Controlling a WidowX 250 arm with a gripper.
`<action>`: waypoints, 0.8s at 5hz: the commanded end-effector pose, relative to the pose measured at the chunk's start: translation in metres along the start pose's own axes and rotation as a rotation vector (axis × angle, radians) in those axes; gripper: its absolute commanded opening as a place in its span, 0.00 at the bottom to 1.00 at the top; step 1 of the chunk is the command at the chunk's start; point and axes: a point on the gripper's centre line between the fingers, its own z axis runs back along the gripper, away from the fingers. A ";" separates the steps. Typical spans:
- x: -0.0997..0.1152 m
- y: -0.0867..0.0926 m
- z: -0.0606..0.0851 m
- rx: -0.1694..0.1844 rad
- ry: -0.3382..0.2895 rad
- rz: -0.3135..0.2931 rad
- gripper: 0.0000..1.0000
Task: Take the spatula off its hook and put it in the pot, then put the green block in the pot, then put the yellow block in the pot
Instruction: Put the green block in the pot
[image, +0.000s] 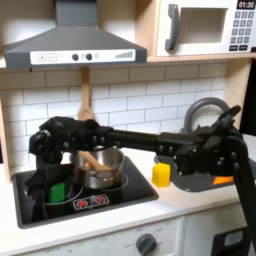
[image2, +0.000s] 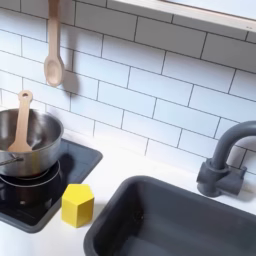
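Note:
In the first exterior view my gripper (image: 55, 183) reaches down over the front left of the black stove (image: 120, 195), right at the green block (image: 63, 188). Its dark fingers merge with the black stovetop, so their spacing is unclear. The green block rests on the stove beside the steel pot (image: 102, 168) (image2: 25, 145). The wooden spatula (image: 90, 158) (image2: 20, 115) leans inside the pot in both exterior views. On the white counter between stove and sink sits the yellow block (image: 161, 174) (image2: 78, 204).
A wooden spoon (image: 84, 88) (image2: 53, 45) hangs on the tiled wall above the stove. The dark sink (image2: 170, 220) and grey faucet (image2: 225, 155) lie to the second exterior view's right. My arm (image: 150, 140) spans the counter. A range hood (image: 70, 40) overhangs the stove.

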 end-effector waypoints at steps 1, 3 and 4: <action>0.010 -0.007 0.000 -0.014 -0.005 -0.002 1.00; 0.009 -0.007 0.000 -0.009 -0.003 0.025 0.00; 0.011 -0.007 0.010 -0.023 -0.019 0.026 0.00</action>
